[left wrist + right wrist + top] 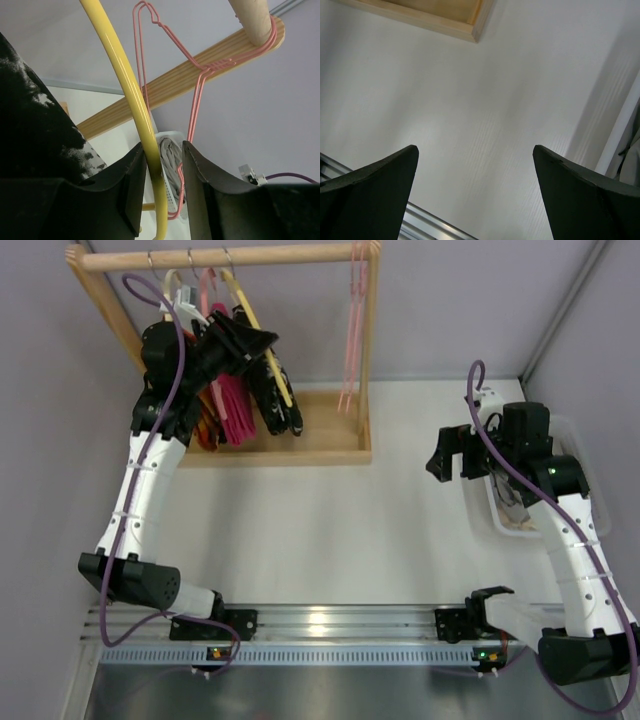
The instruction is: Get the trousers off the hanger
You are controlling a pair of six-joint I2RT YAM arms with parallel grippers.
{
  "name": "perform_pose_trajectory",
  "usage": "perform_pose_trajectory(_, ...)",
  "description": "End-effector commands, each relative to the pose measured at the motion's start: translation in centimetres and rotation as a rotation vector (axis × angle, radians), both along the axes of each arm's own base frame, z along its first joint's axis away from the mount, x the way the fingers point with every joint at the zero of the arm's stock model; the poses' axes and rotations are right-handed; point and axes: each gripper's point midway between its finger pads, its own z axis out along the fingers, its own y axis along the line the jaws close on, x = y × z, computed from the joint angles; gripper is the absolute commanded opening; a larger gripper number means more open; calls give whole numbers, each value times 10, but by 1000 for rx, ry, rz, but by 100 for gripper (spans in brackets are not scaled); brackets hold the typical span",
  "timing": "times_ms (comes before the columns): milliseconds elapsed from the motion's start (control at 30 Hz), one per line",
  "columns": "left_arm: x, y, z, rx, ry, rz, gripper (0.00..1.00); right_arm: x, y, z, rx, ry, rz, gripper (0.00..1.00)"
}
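Observation:
The yellow hanger (268,360) hangs on the wooden rail with the black, white-splotched trousers (276,405) draped on it. My left gripper (238,340) is up at that hanger. In the left wrist view the yellow hanger bar (135,100) runs down between the fingers of the left gripper (164,145). It lies against the left finger, and a gap shows to the right one. The trousers (35,135) bulk at the left of that view. My right gripper (452,455) hovers wide open over the bare table, and the right gripper (475,147) has nothing between its fingers.
The wooden rack (230,257) stands on a wooden base tray (330,445). It also carries a magenta garment (232,410), an orange garment (208,427), a cream hanger (185,305) and bare pink hangers (355,330). A white bin (500,515) with cloth sits under the right arm.

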Motion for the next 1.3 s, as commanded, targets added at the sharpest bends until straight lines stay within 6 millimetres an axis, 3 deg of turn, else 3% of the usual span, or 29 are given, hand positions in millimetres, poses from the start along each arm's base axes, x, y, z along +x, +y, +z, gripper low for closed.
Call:
perform_pose_trajectory(0, 4, 0, 15, -27, -67, 1, 40, 13, -2, 21, 20, -79, -20, 99)
perform_pose_trajectory(167, 7, -1, 11, -34, -53, -5, 37, 13, -2, 20, 22, -77, -19, 100)
perform_pose_trajectory(300, 4, -3, 14, -69, -54, -31, 21, 13, -2, 20, 19, -78, -20, 99)
perform_pose_trajectory(367, 1, -3, 21, -109, -64, -56, 6, 12, 0, 21, 27, -81, -5, 99)
perform_pose_trajectory(433, -4, -4, 30, -130, -92, -72, 0, 11, 3, 23, 36, -81, 11, 99)
perform_pose_trajectory(700, -42, -5, 99, -247, -258, -151, 0, 10, 12, 36, 72, -132, 57, 99)
perform_pose_trajectory(833, -57, -8, 122, -268, -329, -199, 0, 11, 15, 36, 84, -131, 71, 99)
perform_pose_trajectory(1133, -97, -10, 150, -309, -461, -284, 0, 9, 24, 53, 132, -231, 109, 99)
perform_pose_trajectory(1267, -115, -15, 148, -300, -501, -326, 0, 9, 28, 56, 148, -242, 135, 99)
